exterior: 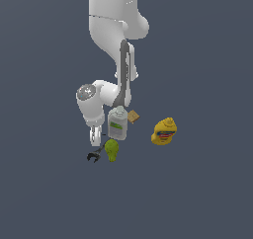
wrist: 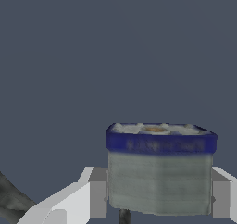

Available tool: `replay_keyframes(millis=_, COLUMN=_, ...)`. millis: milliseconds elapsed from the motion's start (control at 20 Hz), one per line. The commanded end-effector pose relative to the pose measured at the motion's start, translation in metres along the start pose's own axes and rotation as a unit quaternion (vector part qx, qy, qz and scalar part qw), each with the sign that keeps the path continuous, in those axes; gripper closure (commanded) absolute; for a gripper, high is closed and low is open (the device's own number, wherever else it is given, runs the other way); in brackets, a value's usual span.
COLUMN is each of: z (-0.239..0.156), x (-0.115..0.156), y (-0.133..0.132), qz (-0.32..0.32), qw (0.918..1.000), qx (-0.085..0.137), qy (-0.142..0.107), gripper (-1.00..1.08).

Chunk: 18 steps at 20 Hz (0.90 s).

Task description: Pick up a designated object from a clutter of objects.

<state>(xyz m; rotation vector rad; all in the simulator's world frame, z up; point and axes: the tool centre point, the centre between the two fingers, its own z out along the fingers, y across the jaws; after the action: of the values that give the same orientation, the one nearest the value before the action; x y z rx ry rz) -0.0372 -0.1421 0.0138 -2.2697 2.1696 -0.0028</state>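
The designated object (wrist: 159, 172), a tiny item with a dark-blue rim and whitish-grey body, sits upright between my gripper's (wrist: 159, 197) two white fingers (wrist: 98, 193), which touch it on both sides. In the exterior view the gripper (exterior: 95, 136) is low near the floor, just to the left of the white bottle (exterior: 117, 124), and the designated object is hidden behind the hand. The clutter of objects lies around it: a green pear-like lump (exterior: 111, 150), a black tool (exterior: 94, 156), a tan block (exterior: 133, 116) and a yellow container (exterior: 164, 131).
The white arm (exterior: 111, 30) reaches down from the top of the exterior view. The black tool and green lump lie right below the gripper there. A dark grey shape (wrist: 11, 200) shows at the wrist view's edge. The floor is plain grey-blue.
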Motion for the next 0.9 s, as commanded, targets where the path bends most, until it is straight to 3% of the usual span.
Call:
replay_keyframes(millis=0, z=0.001, x=0.000, y=0.001, qz=0.000, qw=1.0000, qx=-0.001, qy=0.000, gripper=1.08)
replay_keyframes(millis=450, z=-0.006, x=-0.004, y=-0.001, qz=0.000, qw=1.0000, qx=0.000, qy=0.000, gripper=1.08)
replay_keyframes(millis=850, z=-0.040, x=-0.028, y=-0.005, qz=0.000, qw=1.0000, qx=0.000, qy=-0.001, gripper=1.08)
